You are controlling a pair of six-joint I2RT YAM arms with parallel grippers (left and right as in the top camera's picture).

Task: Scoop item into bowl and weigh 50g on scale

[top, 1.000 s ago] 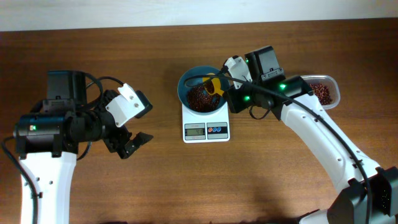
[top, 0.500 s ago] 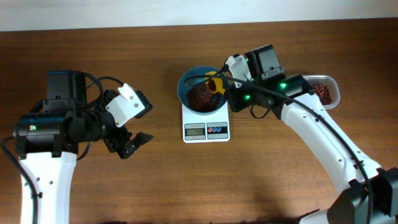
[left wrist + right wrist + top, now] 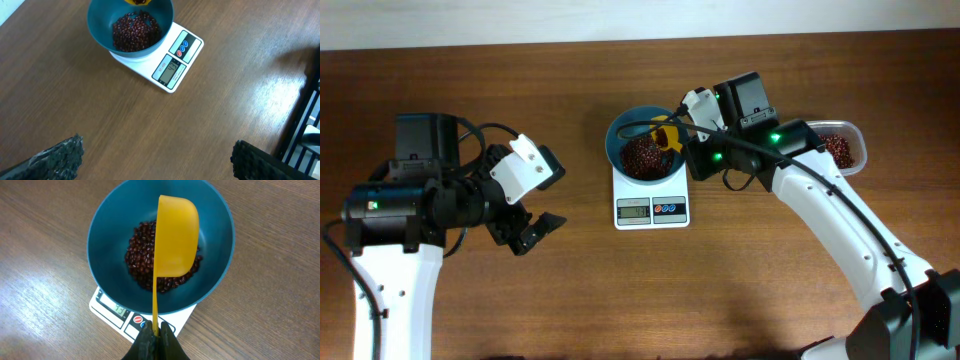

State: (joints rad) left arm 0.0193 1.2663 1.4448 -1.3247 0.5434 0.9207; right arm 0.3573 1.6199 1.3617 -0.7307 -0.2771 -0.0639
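The right tool (image 3: 155, 332) pinches the handle of the yellow scoop (image 3: 175, 235), which hangs tipped above the bowl (image 3: 102, 240). The bowl sits on the scale (image 3: 112, 311), with beans (image 3: 142, 260) heaped in its bottom. To do this step well, I judge it best to shake beans out slowly, read the display, and hold the scoop off the rim so nothing presses on the scale. The tub (image 3: 842, 148) lies right of the scale, well apart. The left tool (image 3: 157, 159), spread wide, hovers left of the scale, well apart. Bare worktop (image 3: 650, 290) lies open in front of the scale.
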